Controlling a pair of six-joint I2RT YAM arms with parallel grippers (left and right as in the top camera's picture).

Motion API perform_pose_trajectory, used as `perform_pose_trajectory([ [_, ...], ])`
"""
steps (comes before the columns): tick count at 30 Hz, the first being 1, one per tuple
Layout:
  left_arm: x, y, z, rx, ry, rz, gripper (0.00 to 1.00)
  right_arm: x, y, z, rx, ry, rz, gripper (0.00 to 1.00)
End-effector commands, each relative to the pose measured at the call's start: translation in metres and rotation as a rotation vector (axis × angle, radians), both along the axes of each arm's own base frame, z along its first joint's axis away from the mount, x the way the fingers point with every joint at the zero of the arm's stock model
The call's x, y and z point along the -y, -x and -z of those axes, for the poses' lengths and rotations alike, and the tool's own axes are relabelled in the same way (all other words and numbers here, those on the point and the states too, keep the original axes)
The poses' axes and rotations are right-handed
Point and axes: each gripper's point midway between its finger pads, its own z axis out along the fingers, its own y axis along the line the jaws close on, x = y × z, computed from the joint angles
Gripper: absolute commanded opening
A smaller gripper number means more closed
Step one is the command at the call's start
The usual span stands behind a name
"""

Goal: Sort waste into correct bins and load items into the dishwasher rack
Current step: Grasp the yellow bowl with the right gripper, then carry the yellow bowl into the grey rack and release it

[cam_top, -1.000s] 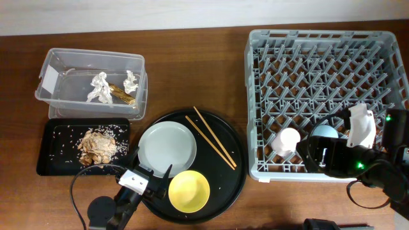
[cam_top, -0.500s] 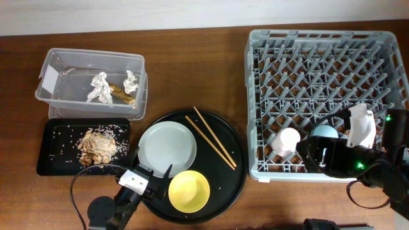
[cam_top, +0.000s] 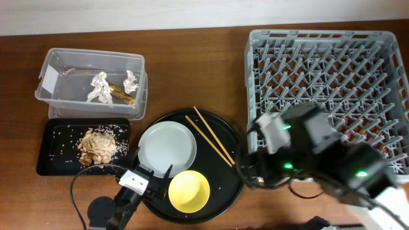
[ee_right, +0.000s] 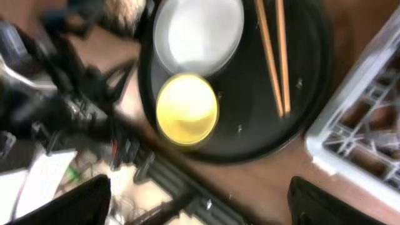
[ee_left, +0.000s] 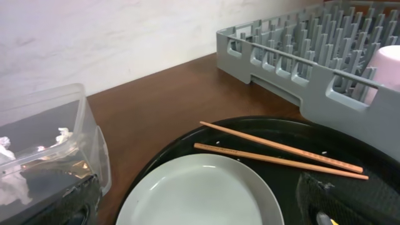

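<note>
Since 1 s ago right gripper [ee_right: 200,182] has left the large grey pegged plastic rack [cam_top: 319,57], now faces the round yellow bowl [cam_top: 189,191]; jaws wide, empty; left gripper [ee_left: 200,197] ditto; we judge bowl pickup nxt.

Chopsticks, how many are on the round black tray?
2. Both chopsticks lie side by side on the round black tray, right of the plate, converging toward the rack. None appears hidden.
</note>
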Motion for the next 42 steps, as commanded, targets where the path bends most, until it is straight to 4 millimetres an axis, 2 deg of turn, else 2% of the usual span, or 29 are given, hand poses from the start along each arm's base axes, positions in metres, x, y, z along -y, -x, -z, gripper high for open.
perform_pose_trajectory([
  [1,0.002,0.001,0.003,0.004,-0.009,0.012,0.99,-0.052,0.013,0.078,-0.122,0.075,0.054,0.87],
  [2,0.002,0.001,0.003,0.004,-0.009,0.012,0.99,-0.061,0.012,0.114,-0.164,0.137,0.095,0.85],
  [4,0.002,0.001,0.003,0.004,-0.009,0.012,0.99,-0.077,0.009,0.173,-0.256,0.250,0.105,0.77],
  [5,0.002,0.001,0.003,0.004,-0.009,0.012,0.99,-0.074,0.006,0.208,-0.322,0.340,0.167,0.72],
  [7,0.002,0.001,0.003,0.004,-0.009,0.012,0.99,-0.076,0.011,0.235,-0.382,0.395,0.155,0.68],
  [8,0.002,0.001,0.003,0.004,-0.009,0.012,0.99,-0.074,0.015,0.248,-0.404,0.432,0.152,0.61],
  [9,0.002,0.001,0.003,0.004,-0.009,0.012,0.99,-0.074,0.017,0.253,-0.420,0.440,0.150,0.47],
  [10,0.002,0.001,0.003,0.004,-0.009,0.012,0.99,-0.074,0.016,0.252,-0.418,0.438,0.150,0.21],
  [11,0.002,0.001,0.003,0.004,-0.009,0.012,0.99,-0.074,0.015,0.248,-0.411,0.428,0.152,0.04],
  [13,0.002,0.001,0.003,0.004,-0.009,0.012,0.99,-0.066,-0.006,0.215,-0.314,0.371,0.203,0.04],
  [15,0.002,0.001,0.003,0.004,-0.009,0.012,0.99,-0.044,-0.047,0.133,-0.036,0.268,0.206,0.04],
  [16,0.002,0.001,0.003,0.004,-0.009,0.012,0.99,-0.001,-0.078,0.073,0.223,0.293,0.296,0.04],
  [18,0.002,0.001,0.003,0.004,-0.009,0.012,0.99,0.073,-0.102,0.016,0.465,0.394,0.571,0.04],
  [19,0.002,0.001,0.003,0.004,-0.009,0.012,0.99,0.129,-0.106,-0.016,0.595,0.495,0.787,0.04],
  [21,0.002,0.001,0.003,0.004,-0.009,0.012,0.99,0.207,-0.101,-0.049,0.714,0.700,1.108,0.04],
  [22,0.002,0.001,0.002,0.005,-0.009,0.012,0.99,0.231,-0.108,-0.054,0.723,0.792,1.191,0.04],
  [24,0.002,0.001,0.003,0.004,-0.009,0.012,0.99,0.251,-0.135,-0.043,0.688,0.927,1.185,0.04],
  [27,0.002,0.001,0.003,0.004,-0.009,0.012,0.99,0.275,-0.175,-0.003,0.596,1.214,1.138,0.04],
  [29,0.002,0.001,0.003,0.004,-0.009,0.012,0.99,0.280,-0.186,0.018,0.568,1.348,1.142,0.04],
  [31,0.002,0.001,0.003,0.004,-0.009,0.012,0.99,0.287,-0.203,0.049,0.494,1.487,1.037,0.04],
  [34,0.002,0.001,0.003,0.004,-0.009,0.012,0.99,0.304,-0.212,0.082,0.403,1.571,0.977,0.04],
  [35,0.002,0.001,0.003,0.004,-0.009,0.012,0.99,0.303,-0.214,0.089,0.394,1.563,0.958,0.04],
  [36,0.002,0.001,0.003,0.004,-0.009,0.012,0.99,0.294,-0.218,0.098,0.384,1.540,0.893,0.04],
  [38,0.002,0.001,0.003,0.004,-0.009,0.012,0.99,0.272,-0.222,0.103,0.397,1.527,0.811,0.05],
  [40,0.002,0.001,0.002,0.004,-0.009,0.012,0.99,0.248,-0.219,0.107,0.406,1.540,0.711,0.18],
  [42,0.002,0.001,0.003,0.004,-0.009,0.012,0.99,0.234,-0.216,0.110,0.408,1.553,0.645,0.19],
])
